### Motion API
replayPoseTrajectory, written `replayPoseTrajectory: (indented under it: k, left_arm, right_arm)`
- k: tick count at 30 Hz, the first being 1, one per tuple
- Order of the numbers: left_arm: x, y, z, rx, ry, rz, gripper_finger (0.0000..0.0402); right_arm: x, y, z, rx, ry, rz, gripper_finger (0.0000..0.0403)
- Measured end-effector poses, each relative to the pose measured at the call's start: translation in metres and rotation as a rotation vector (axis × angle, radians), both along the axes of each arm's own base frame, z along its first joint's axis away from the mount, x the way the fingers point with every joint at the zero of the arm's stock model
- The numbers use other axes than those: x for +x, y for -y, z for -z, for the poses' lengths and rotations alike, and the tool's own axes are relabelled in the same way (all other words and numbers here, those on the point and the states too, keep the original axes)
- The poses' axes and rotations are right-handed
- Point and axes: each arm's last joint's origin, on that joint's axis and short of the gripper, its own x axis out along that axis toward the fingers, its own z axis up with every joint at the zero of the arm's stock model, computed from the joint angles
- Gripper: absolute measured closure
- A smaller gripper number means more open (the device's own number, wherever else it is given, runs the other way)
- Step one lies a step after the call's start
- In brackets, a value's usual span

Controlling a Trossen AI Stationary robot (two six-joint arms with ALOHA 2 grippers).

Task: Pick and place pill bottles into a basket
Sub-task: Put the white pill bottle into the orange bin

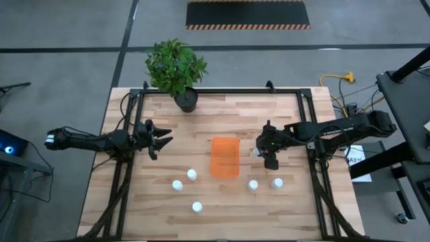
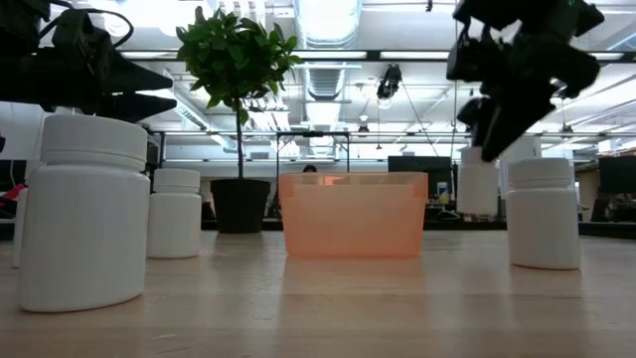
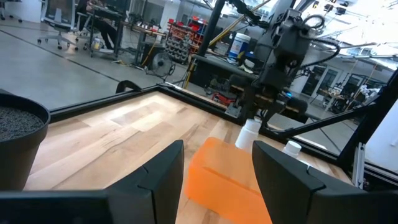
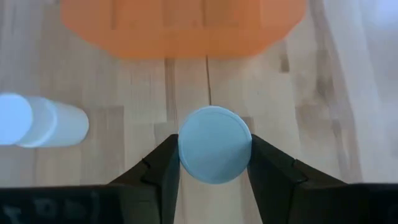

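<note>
The orange basket stands at the table's middle. Several white pill bottles stand upright on the table: three near-left of the basket and two near-right. My right gripper is just right of the basket, shut on another pill bottle. It also shows in the left wrist view. My left gripper hangs open and empty left of the basket, pointing toward it. My right gripper pinches the bottle by its top end, with the two fingers on opposite sides of the white cap. The fingers come from above, pointing down. The bottle stays about upright below them, beside the basket's right wall. Whether its bottom is on the table I cannot tell.
A black pot with a green plant stands at the table's far edge, left of middle. Black frame rails run along the table's left and right sides. Bare wood lies between the basket and the far edge.
</note>
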Motion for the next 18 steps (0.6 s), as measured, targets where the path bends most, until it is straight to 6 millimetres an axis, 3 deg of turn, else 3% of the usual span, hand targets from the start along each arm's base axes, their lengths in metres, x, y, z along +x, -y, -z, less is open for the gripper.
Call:
replayPoseTrajectory:
  k: [18]
  left_arm:
    - [0.000,0.000,0.000,0.000,0.000,0.000,0.0228]
  right_arm:
    - [0.023,-0.001,-0.056,-0.036,0.103,-0.044,0.0261]
